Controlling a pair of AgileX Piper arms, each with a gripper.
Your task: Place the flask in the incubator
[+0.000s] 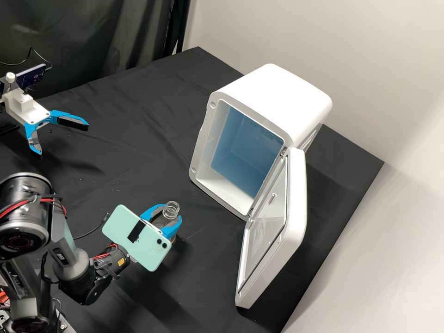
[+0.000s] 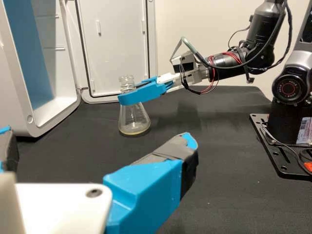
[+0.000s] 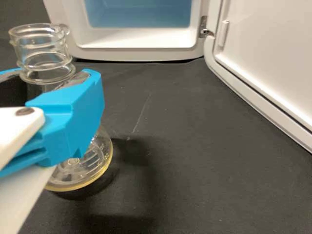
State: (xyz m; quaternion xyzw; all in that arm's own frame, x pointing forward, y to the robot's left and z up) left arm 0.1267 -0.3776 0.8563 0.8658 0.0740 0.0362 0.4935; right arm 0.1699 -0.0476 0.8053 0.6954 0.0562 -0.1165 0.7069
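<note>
A clear glass flask [image 1: 172,210] stands upright on the black bench, a little in front of the incubator [image 1: 273,97]. The incubator is a white box with a blue inside, and its door [image 1: 277,217] is swung wide open. My right gripper [image 1: 169,218] is shut on the flask's neck [image 3: 44,53], a blue finger [image 3: 73,107] on each side. The flask's base [image 3: 85,165] rests on the bench. The left wrist view shows the flask [image 2: 132,114] held by that gripper [image 2: 139,95]. My left gripper [image 1: 60,138] hangs open and empty at the far left, well away from the flask.
A mint-green phone [image 1: 136,237] is mounted on the right arm's wrist. The right arm's base [image 2: 292,97] stands at the bench's near left. The open door [image 3: 263,63] juts out beside the incubator's mouth, near the bench's right edge [image 1: 323,240].
</note>
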